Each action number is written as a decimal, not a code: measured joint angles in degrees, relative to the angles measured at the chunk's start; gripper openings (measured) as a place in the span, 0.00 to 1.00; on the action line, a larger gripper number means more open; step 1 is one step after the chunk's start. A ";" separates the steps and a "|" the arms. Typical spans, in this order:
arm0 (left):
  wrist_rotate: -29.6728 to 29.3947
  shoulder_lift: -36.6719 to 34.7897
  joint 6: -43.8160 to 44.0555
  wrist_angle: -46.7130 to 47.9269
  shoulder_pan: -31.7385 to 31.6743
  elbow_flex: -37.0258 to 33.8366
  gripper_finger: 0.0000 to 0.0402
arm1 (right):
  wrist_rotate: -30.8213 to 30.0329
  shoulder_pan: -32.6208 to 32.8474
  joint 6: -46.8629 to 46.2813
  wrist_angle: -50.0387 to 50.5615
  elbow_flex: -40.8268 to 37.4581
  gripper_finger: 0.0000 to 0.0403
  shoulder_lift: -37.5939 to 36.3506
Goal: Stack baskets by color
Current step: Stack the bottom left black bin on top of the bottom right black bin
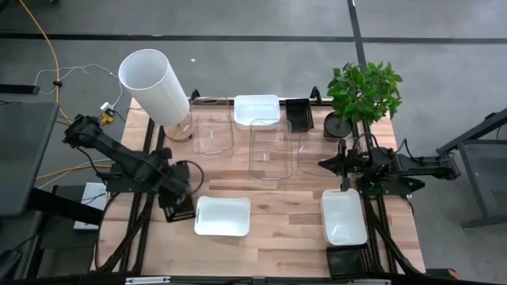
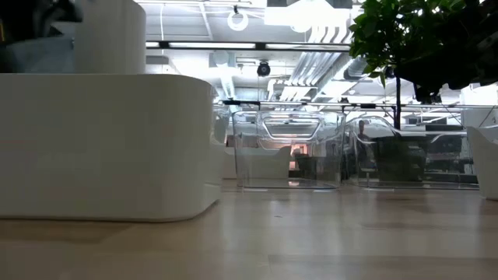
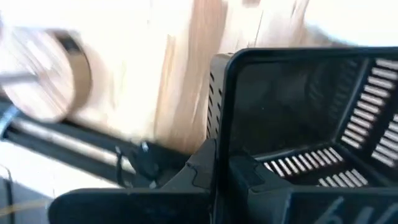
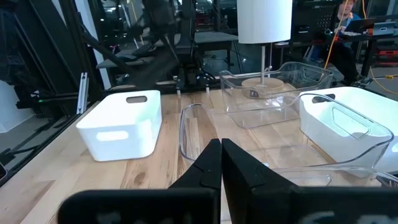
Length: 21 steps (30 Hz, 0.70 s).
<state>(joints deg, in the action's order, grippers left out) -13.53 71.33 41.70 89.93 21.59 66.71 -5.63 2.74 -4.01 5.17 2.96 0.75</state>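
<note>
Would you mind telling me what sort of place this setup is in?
Probably a robotics lab or workshop: a wooden table on a dark frame, exposed ceiling ducts and strip lights behind, and loose cables on the floor.

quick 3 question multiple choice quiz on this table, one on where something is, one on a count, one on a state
1. Where does the potted plant stand on the table in the high view?
A. far right corner
B. near left corner
C. dead centre

2. How many opaque white baskets show in the high view?
A. one
B. three
C. five

3. What is the left gripper doing?
A. hanging open over a white basket
B. shut on the rim of a black basket
C. resting on the big white cylinder

Answers:
1. A, its leaves sit at the far right edge.
2. B, one at the back, two near the front.
3. B, the left wrist view shows the jaws pinching the black slotted wall.
</note>
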 joint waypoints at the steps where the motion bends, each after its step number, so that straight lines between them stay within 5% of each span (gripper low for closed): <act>1: -0.98 0.02 -0.59 0.14 -0.62 1.49 0.00 | 0.00 -0.02 0.00 0.00 0.01 0.00 0.00; 7: -7.48 0.07 -4.90 -3.14 -4.20 10.51 0.00 | 0.00 -0.02 0.00 0.00 0.00 0.00 0.02; 12: -9.98 0.08 -13.61 -21.99 -6.75 13.22 0.00 | 0.00 0.00 0.00 0.01 0.00 0.00 0.02; 17: 1.46 1.76 -25.21 -48.18 -10.13 8.75 0.00 | 0.00 0.00 0.00 0.02 0.01 0.00 0.02; 21: 6.72 5.71 -26.08 -66.89 -12.55 3.92 0.00 | 0.00 -0.01 0.00 0.02 0.01 0.00 0.04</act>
<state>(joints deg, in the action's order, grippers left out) -6.81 77.04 15.62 23.04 9.04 70.63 -5.63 2.74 -4.01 5.19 2.97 0.80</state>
